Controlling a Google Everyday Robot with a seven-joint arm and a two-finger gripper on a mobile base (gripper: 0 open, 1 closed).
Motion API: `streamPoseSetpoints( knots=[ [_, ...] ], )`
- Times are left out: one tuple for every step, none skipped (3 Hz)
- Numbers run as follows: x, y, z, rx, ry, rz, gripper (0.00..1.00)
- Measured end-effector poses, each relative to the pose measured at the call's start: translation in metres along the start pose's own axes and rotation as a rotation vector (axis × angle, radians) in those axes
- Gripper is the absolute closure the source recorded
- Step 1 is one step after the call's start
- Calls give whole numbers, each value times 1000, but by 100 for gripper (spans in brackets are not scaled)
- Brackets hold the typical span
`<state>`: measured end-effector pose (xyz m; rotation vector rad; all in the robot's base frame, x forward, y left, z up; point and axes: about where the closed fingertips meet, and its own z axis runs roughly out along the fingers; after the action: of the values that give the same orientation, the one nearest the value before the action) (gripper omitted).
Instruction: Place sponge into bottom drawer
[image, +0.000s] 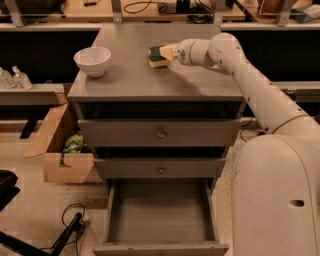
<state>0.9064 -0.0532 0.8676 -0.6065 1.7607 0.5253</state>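
Reaching across from the right, the robot's white arm (250, 80) stretches over the grey cabinet top (150, 82) and brings the gripper (169, 52) to the far part of that surface, right of the middle. The gripper meets the right end of the sponge (157, 56). The sponge's dark green scrub side faces up with the yellow foam beneath, and it sits at or just above the cabinet top. Whether the gripper is clamped on the sponge or only touching it cannot be told from this view.

A white bowl (92, 60) stands upright near the left edge of the same surface, well apart from the sponge.

Below, the top drawer (125, 133) and the middle drawer (125, 169) are pushed in, each with a small round knob at its centre. The bottom drawer (160, 215) is pulled fully out toward the camera, showing a plain grey interior.

The robot's bulky white body (280, 200) fills the lower right corner. On the floor to the left of the cabinet sits an open cardboard box (60, 155), and a black cable (70, 220) loops nearer the camera.
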Motion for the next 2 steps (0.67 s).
streamPoseSetpoints(
  knots=[
    [2,4,4,-8,1,1,62],
    [3,6,7,-12,3,2,40]
  ],
)
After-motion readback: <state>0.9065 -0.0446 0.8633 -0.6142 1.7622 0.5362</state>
